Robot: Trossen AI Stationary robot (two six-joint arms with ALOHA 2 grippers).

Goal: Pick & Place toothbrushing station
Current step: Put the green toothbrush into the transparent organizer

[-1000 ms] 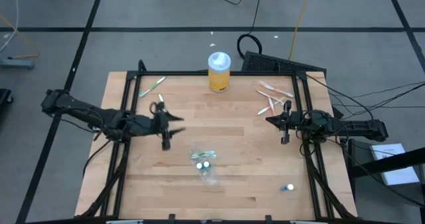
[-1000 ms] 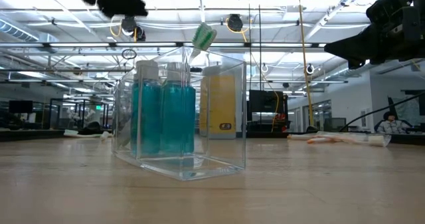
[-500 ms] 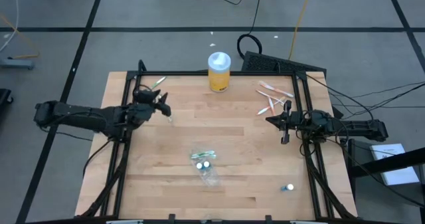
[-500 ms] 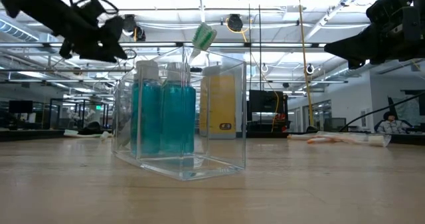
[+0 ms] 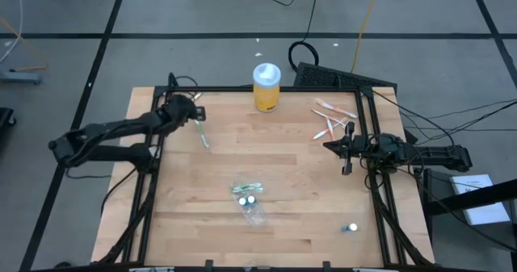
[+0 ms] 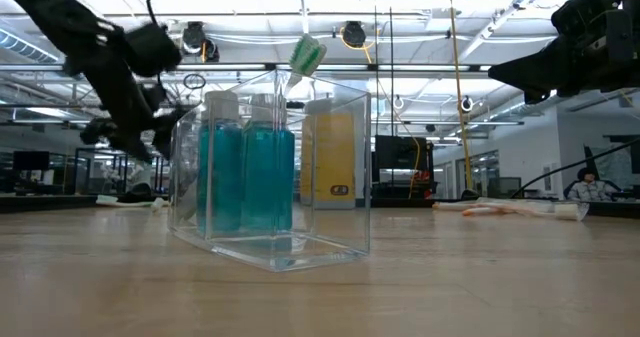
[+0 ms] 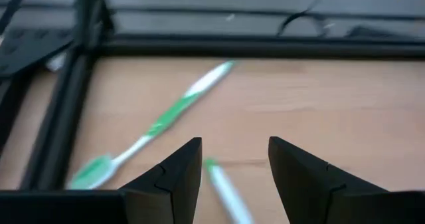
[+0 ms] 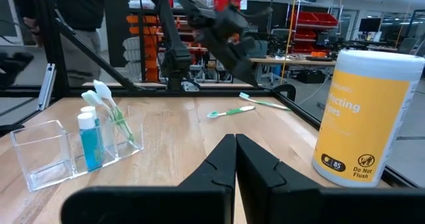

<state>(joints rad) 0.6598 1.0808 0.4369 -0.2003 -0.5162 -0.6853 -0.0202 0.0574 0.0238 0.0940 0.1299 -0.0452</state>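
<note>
The toothbrushing station (image 5: 249,198) (image 6: 270,177) (image 8: 73,147) is a clear plastic box. It stands on its base near the table's middle and holds teal tubes and a green-headed toothbrush. My left gripper (image 5: 192,110) (image 7: 234,151) hovers open over the far left corner, tipped downward. A green-and-white toothbrush (image 7: 153,127) lies flat on the table ahead of it. A second toothbrush (image 5: 201,133) (image 7: 222,184) shows through the gap between its fingers. My right gripper (image 5: 338,148) (image 8: 234,144) waits shut at the right edge, pointing level.
A yellow jar with a white lid (image 5: 266,86) (image 8: 365,117) stands at the far edge. Several pink-and-white toothbrushes (image 5: 333,119) lie at the far right. A small white-and-teal piece (image 5: 350,227) sits at the near right. The black frame rail (image 7: 60,117) borders the left edge.
My left gripper has swung from the table's middle, close to the station, toward the far left corner. It has come down and rolled its wrist on the way. The station and the right arm have stayed where they were.
</note>
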